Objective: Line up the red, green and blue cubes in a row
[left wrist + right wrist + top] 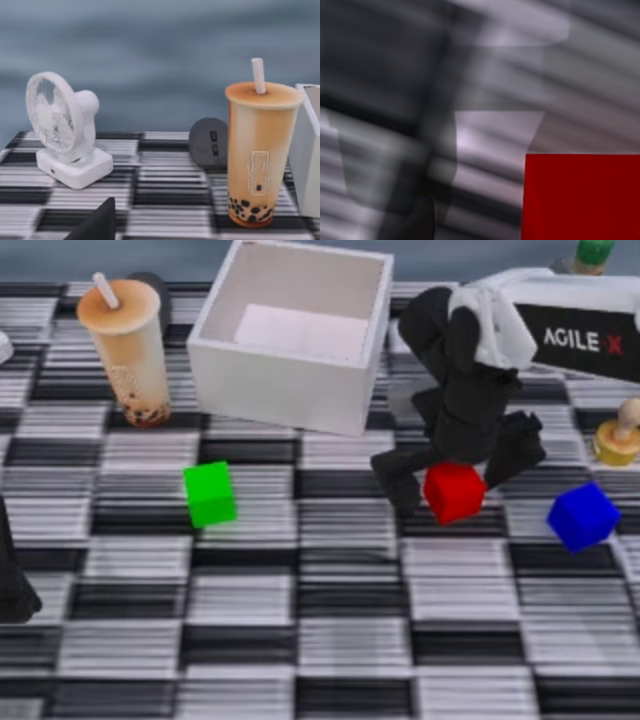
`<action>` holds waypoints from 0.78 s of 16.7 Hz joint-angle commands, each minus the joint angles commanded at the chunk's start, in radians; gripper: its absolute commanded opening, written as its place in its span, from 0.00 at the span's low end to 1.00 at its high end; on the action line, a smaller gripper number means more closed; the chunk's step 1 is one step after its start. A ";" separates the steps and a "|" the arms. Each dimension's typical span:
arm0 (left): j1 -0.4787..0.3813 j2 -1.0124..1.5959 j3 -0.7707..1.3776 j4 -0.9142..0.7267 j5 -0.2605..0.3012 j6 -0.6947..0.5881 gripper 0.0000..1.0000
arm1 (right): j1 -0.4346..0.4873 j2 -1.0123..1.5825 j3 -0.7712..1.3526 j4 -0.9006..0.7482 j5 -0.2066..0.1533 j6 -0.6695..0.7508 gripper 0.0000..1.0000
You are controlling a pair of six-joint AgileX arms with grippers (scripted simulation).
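A checkered black-and-white table (300,640) seen from above. The right gripper (455,475) reaches in from the two o'clock corner and sits low over the red cube (454,491), just right of the table's centre. Its dark fingers (398,472) are spread wide, one on each side of the cube; whether either one touches it is hard to say from here. In the right wrist view the red cube (581,196) fills one corner, very close to the camera.

The green cube (210,494) sits alone toward nine o'clock from centre, well apart from the red one. The blue cube (582,516) rests near the three o'clock edge, near the red cube but not touching.

The left gripper (15,590) is parked at the nine o'clock edge; I cannot tell its finger state.

A large white box (290,380) stands at twelve o'clock, a bubble tea cup (128,350) at eleven o'clock. The left wrist view also shows a small white fan (65,132).
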 joint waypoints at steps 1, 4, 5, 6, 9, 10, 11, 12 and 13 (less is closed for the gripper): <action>0.000 0.000 0.000 0.000 0.000 0.000 1.00 | 0.000 0.000 0.000 0.000 0.000 0.000 1.00; 0.000 0.000 0.000 0.000 0.000 0.000 1.00 | 0.000 0.000 0.000 0.000 0.000 0.000 0.85; 0.000 0.000 0.000 0.000 0.000 0.000 1.00 | 0.000 0.000 0.000 0.000 0.000 0.000 0.77; 0.000 0.000 0.000 0.000 0.000 0.000 1.00 | 0.000 0.000 0.000 0.000 0.000 0.000 0.70; 0.000 0.000 0.000 0.000 0.000 0.000 1.00 | 0.000 0.000 0.000 0.000 0.000 0.000 0.47; 0.000 0.000 0.000 0.000 0.000 0.000 1.00 | 0.000 0.000 0.000 0.000 0.000 0.000 0.40; 0.000 0.000 0.000 0.000 0.000 0.000 1.00 | 0.000 0.000 0.000 0.000 0.000 0.000 0.32; 0.000 0.000 0.000 0.000 0.000 0.000 1.00 | 0.000 0.000 0.000 0.000 0.000 0.000 0.25; 0.000 0.000 0.000 0.000 0.000 0.000 1.00 | 0.000 0.000 0.000 0.000 0.000 0.000 0.17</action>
